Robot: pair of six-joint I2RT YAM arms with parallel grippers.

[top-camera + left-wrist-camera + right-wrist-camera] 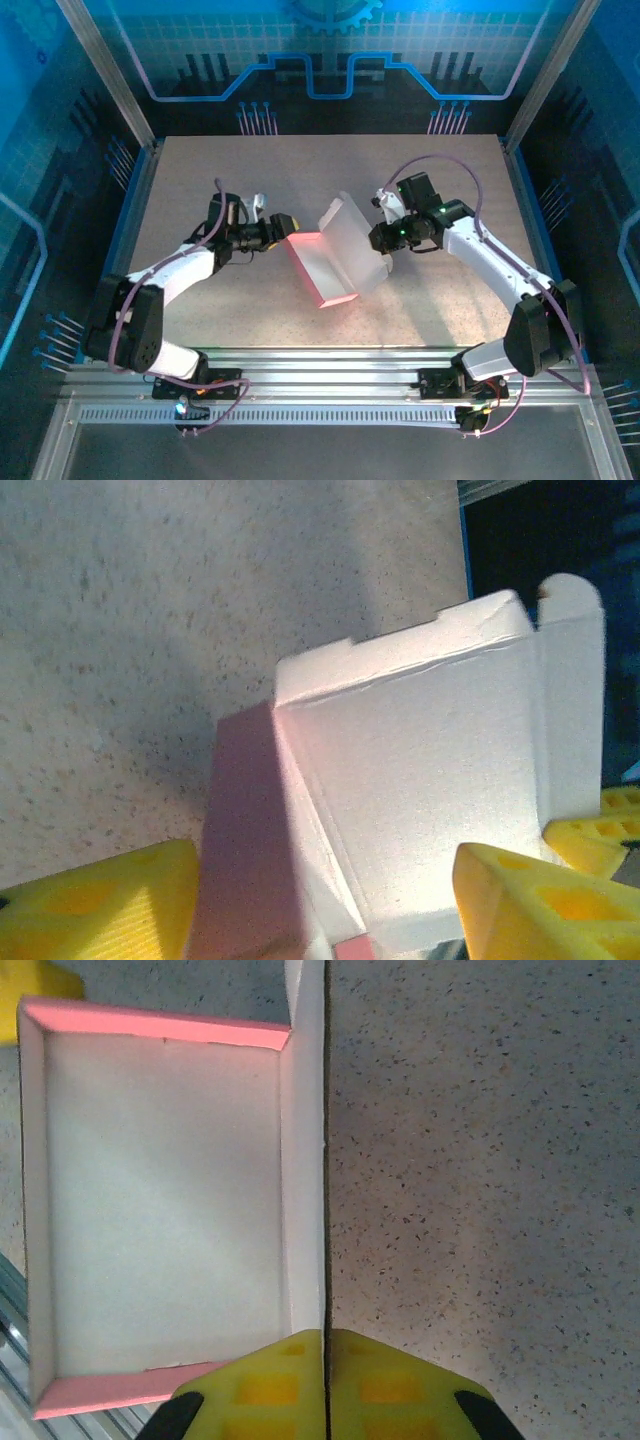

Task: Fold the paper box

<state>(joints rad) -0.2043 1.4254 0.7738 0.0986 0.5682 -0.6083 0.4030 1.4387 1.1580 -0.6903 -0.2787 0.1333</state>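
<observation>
The paper box (322, 268) lies mid-table as a shallow pink tray with a whitish inside, its whitish lid panel (352, 240) raised on the right. My right gripper (384, 238) is shut on that upright panel. In the right wrist view the panel runs edge-on into the closed yellow fingers (270, 1385), with the paper box's tray (160, 1200) to the left. My left gripper (284, 225) is at the box's far left corner. Its jaws stand wide apart (325, 915), and the pink side wall of the paper box (250, 830) sits between them without visible contact.
The speckled table (220, 170) has free room around the box on all sides. Aluminium rails (330, 362) run along the near edge and frame posts (105, 70) stand at the back corners. A right gripper finger (600, 832) shows behind the lid.
</observation>
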